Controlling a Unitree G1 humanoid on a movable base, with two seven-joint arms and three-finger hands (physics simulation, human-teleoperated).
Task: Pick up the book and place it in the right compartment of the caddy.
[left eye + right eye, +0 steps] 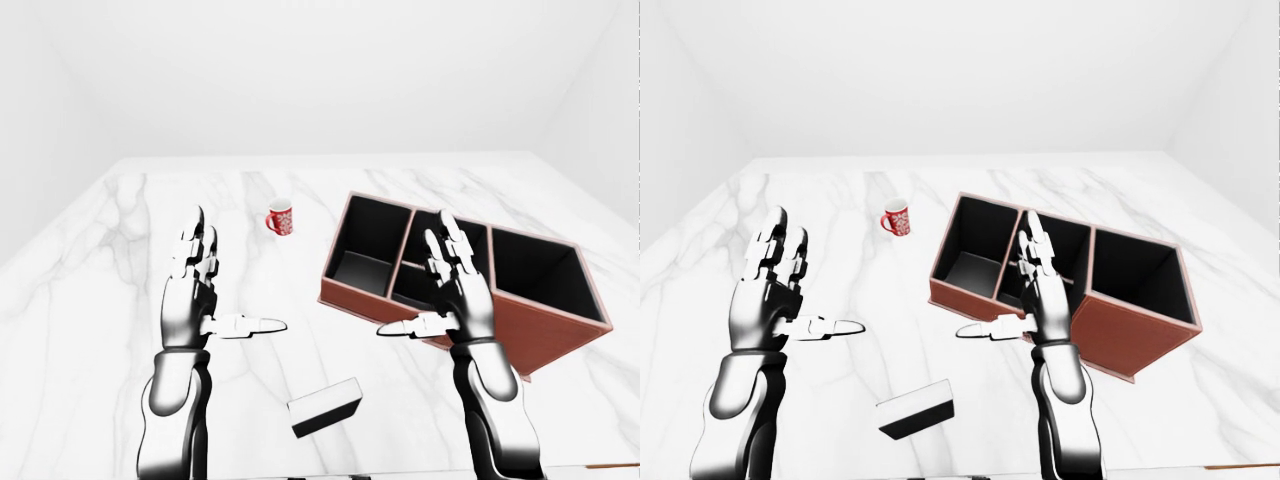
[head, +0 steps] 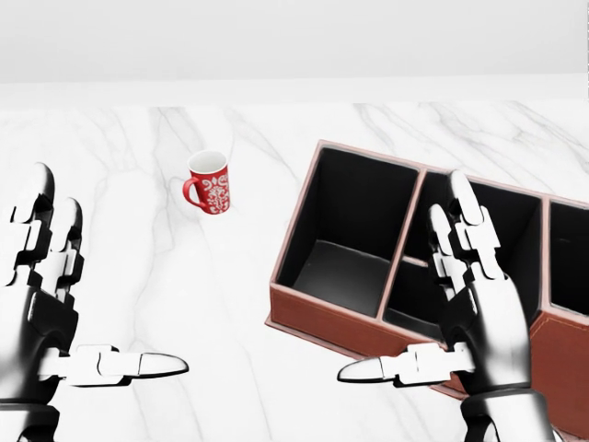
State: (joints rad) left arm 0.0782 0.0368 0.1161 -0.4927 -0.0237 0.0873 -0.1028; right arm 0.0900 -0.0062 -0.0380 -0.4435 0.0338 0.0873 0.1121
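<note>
White room, marble table (image 1: 120, 260). Left-eye view: book (image 1: 325, 407) stands upright near the bottom edge, between the arms and below both hands, untouched. Left robot hand (image 1: 205, 295) and right robot hand (image 1: 445, 290) are raised, fingers spread, holding nothing. Caddy (image 1: 520, 335) sits right, mug (image 1: 280, 219) just left of it.

Head view: book out of frame; caddy's compartments look empty.

Right-eye view: same layout.
</note>
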